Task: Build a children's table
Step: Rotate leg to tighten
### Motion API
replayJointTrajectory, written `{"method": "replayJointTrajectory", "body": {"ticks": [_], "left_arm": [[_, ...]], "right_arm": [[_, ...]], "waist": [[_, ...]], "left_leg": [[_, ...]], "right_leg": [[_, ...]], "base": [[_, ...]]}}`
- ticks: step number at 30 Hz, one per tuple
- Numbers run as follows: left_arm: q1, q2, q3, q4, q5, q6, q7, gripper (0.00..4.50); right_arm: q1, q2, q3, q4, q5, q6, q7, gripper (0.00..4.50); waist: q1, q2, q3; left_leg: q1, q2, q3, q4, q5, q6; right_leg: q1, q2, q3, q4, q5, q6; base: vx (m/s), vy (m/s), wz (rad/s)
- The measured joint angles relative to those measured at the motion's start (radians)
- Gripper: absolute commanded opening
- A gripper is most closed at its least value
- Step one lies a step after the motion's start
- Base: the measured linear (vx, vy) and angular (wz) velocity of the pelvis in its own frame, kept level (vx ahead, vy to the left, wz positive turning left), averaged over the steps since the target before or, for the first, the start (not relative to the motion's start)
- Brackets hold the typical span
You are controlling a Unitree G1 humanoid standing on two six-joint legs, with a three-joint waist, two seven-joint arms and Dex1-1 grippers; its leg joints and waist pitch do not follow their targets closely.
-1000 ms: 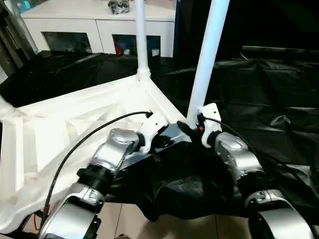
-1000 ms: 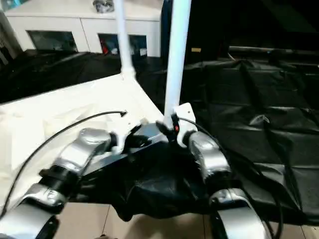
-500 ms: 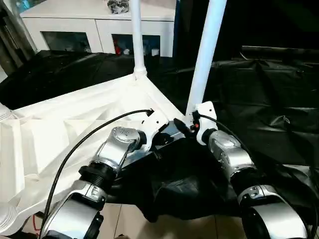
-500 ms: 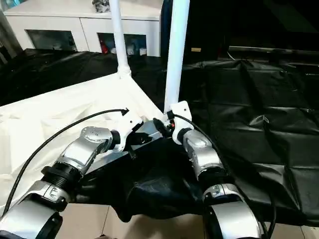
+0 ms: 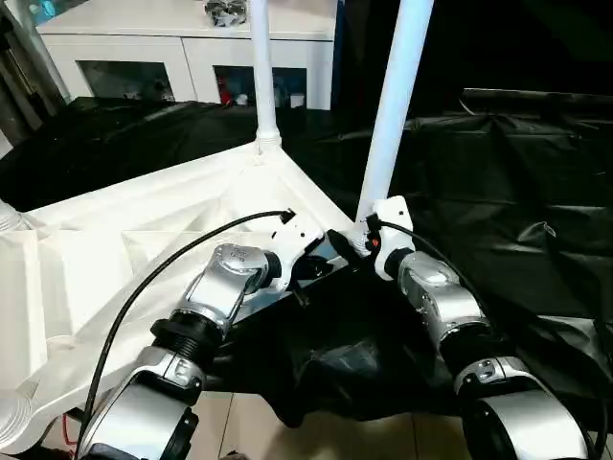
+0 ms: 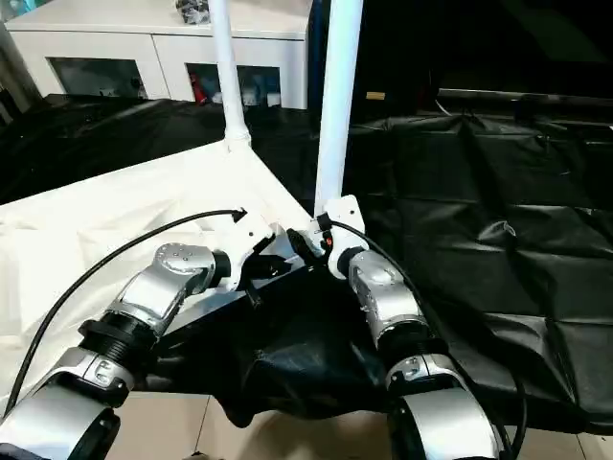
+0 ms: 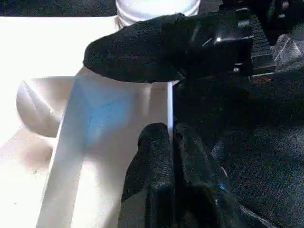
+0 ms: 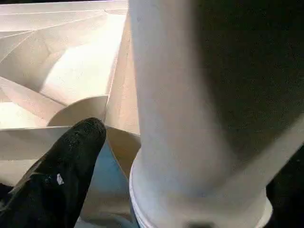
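Observation:
The children's table lies upside down on the black-draped work table, its ribbed top (image 5: 144, 240) facing up. One white leg (image 5: 261, 67) stands in the far corner socket. A second leg (image 5: 391, 105) stands in the near right corner socket. My left gripper (image 7: 171, 135) is shut on the top's thin rim beside that socket. My right gripper (image 5: 356, 240) is open around the base of the near leg (image 8: 199, 118). One of its fingers (image 8: 61, 166) stands clear of the tube and the other is hidden behind it.
A white cabinet (image 5: 192, 48) with glass doors stands behind the work table. Crumpled black drape (image 5: 498, 192) covers the table to the right and hangs over its near edge. A black cable (image 5: 172, 259) arcs over my left forearm. Floor tiles (image 5: 249, 422) lie below.
The view has hardly shifted. My right gripper's fingers have spread apart at the near leg's base. My left gripper keeps its grip on the rim.

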Motion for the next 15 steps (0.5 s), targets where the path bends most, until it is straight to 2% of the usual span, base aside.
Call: {"method": "replayJointTrajectory", "body": {"ticks": [8,10,12,15], "left_arm": [[0.0,0.001,0.0,0.0,0.0,-0.002,-0.001,0.0],[0.03,0.047,-0.011,-0.049,-0.014,-0.016,-0.078,0.0],[0.105,0.12,-0.024,-0.151,-0.062,-0.028,-0.212,0.0],[0.11,0.139,-0.029,-0.167,-0.068,-0.04,-0.264,0.0]], "right_arm": [[-0.001,0.0,0.0,0.003,-0.001,-0.004,0.0,4.44],[0.038,-0.071,0.04,-0.054,0.003,-0.027,0.165,4.44],[0.118,-0.166,0.107,-0.157,0.022,-0.063,0.416,4.44],[0.119,-0.174,0.111,-0.163,0.03,-0.076,0.493,4.44]], "waist": [[0.0,0.0,0.0],[0.001,0.005,0.002],[0.006,0.006,0.002],[0.011,0.007,0.002]], "left_leg": [[0.0,0.0,0.0,0.0,0.0,0.0],[-0.001,0.0,-0.001,0.0,0.0,0.0],[-0.002,0.0,0.0,-0.003,-0.002,0.002],[-0.003,0.0,0.001,-0.003,-0.002,0.002]], "right_leg": [[0.0,0.0,0.0,0.0,-0.001,0.002],[0.0,0.0,0.0,-0.002,-0.001,0.002],[-0.001,0.0,0.0,-0.002,-0.002,0.002],[-0.003,0.0,-0.001,0.0,-0.003,0.001]], "base": [[0.0,0.0,0.0],[0.0,0.0,0.0],[0.0,0.0,0.0],[0.018,-0.001,0.01]]}}
